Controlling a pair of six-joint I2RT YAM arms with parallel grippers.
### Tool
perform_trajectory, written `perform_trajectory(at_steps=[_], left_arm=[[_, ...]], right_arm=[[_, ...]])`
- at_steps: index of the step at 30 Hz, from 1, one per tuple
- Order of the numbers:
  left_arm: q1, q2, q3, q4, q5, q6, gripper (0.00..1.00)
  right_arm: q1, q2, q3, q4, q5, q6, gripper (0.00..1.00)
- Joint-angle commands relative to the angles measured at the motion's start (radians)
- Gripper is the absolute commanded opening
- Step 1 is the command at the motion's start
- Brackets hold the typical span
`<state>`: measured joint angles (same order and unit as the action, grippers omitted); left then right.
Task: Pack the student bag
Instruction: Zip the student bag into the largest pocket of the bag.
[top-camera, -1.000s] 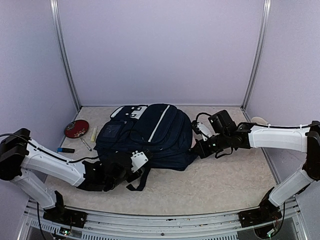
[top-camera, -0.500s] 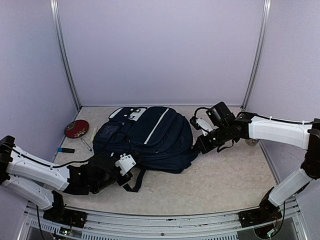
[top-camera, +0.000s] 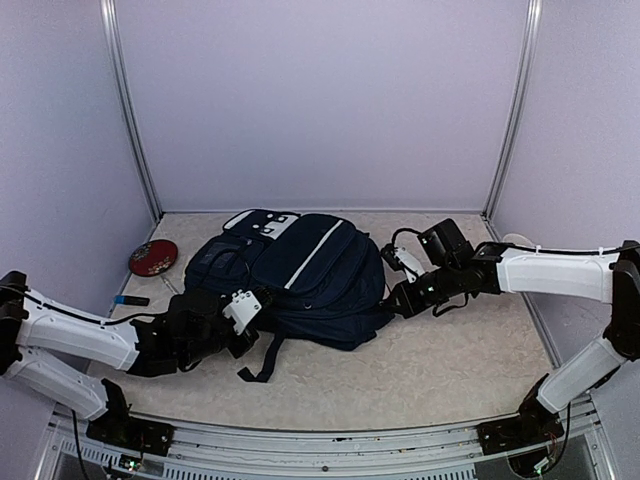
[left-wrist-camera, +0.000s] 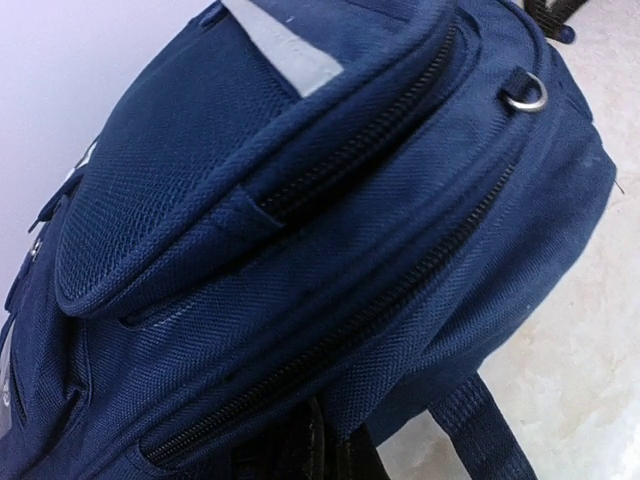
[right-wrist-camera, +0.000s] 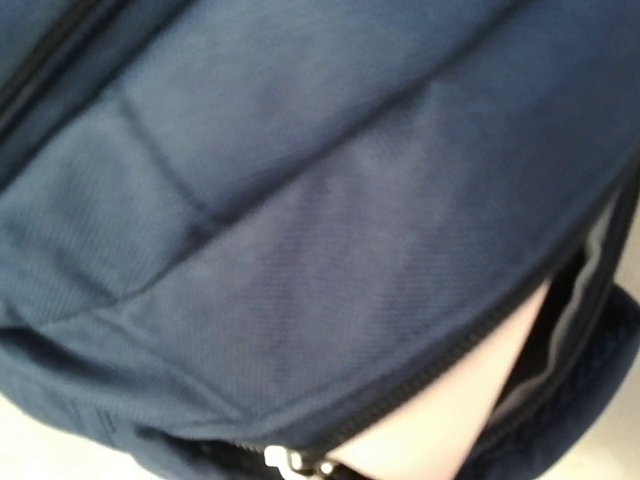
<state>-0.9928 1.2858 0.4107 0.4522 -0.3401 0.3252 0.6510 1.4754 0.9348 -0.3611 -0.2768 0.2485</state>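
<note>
The student bag (top-camera: 300, 270), a dark navy backpack with a thin white stripe, lies flat in the middle of the table. At its near left edge my left gripper (top-camera: 243, 315) is shut on a fold of its fabric; in the left wrist view the dark fingertips (left-wrist-camera: 322, 450) pinch the cloth just below a long zip (left-wrist-camera: 330, 330). My right gripper (top-camera: 393, 298) is shut at the bag's right end. In the right wrist view a silver zip pull (right-wrist-camera: 285, 462) sits at the jaws. Beside it the zip gapes over something pale pink (right-wrist-camera: 440, 420).
A red round thing (top-camera: 153, 257) and a small blue-tipped stick (top-camera: 131, 300) lie at the left by the wall. A black strap (top-camera: 262, 358) trails from the bag toward the front. A pale round object (top-camera: 515, 240) shows behind the right arm.
The bag has stayed in about the same place, while my left gripper moved a little left and back. My right gripper has stayed at the bag's right end.
</note>
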Motion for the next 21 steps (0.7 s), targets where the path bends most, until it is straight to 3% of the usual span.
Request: perform_trajectory(at_steps=[1, 7, 8, 11, 13, 21], left_arm=[[0.138, 0.042, 0.059, 0.208, 0.125, 0.045, 0.0], [0.329, 0.182, 0.14, 0.389, 0.338, 0.078, 0.02], [0.365, 0.191, 0.146, 0.4, 0.36, 0.06, 0.13], [0.431, 0.174, 0.132, 0.407, 0.381, 0.029, 0.61], [0.401, 0.131, 0.103, 0.396, 0.349, 0.055, 0.71], [0.1, -0.162, -0.073, 0.315, 0.192, 0.1, 0.78]], right_arm=[[0.039, -0.048, -0.093, -0.041, 0.061, 0.096, 0.0], [0.207, 0.009, -0.106, 0.152, -0.033, 0.268, 0.0], [0.225, 0.033, -0.104, 0.198, -0.054, 0.293, 0.0], [0.264, 0.118, -0.067, 0.28, -0.093, 0.334, 0.0], [0.271, 0.163, -0.041, 0.285, -0.095, 0.339, 0.0], [0.271, 0.186, -0.036, 0.296, -0.121, 0.327, 0.0]])
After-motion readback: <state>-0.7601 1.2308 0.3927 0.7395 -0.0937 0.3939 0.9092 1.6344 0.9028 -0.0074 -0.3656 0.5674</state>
